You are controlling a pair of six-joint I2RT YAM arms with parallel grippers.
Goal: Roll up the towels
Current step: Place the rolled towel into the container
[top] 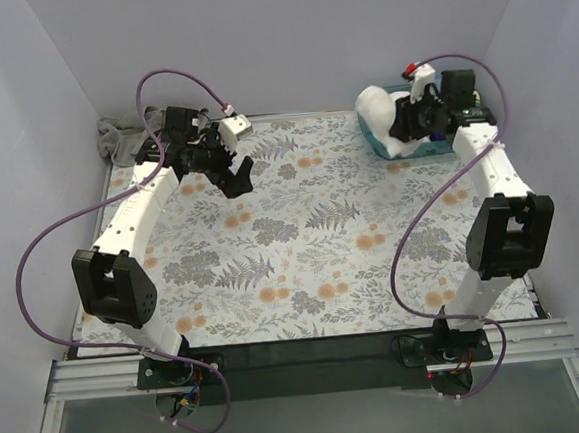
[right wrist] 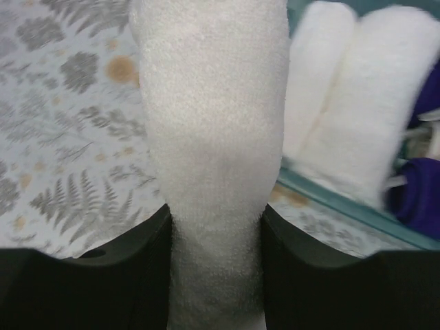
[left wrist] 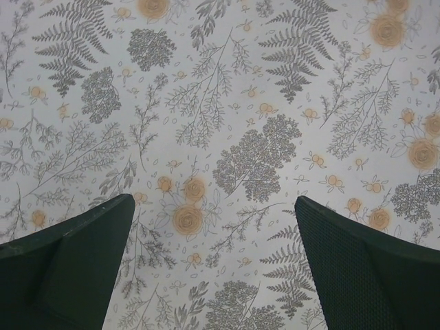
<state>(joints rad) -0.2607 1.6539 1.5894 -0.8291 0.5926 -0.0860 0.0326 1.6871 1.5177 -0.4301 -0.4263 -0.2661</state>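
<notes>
My right gripper [right wrist: 214,227] is shut on a rolled white towel [right wrist: 210,137], squeezed between both fingers, held above the teal basket's near edge [right wrist: 330,196]. In the top view the right gripper [top: 409,117] is at the back right over the teal basket [top: 376,141], with the white towel [top: 374,100] sticking out to its left. Two more white rolls [right wrist: 357,89] lie in the basket. A grey-beige towel [top: 118,137] lies crumpled at the back left corner. My left gripper [top: 240,175] is open and empty above the floral tablecloth [left wrist: 227,137], to the right of the grey towel.
A dark blue item [right wrist: 416,189] sits in the basket at the right. Walls close the table at the back and both sides. Purple cables loop from both arms.
</notes>
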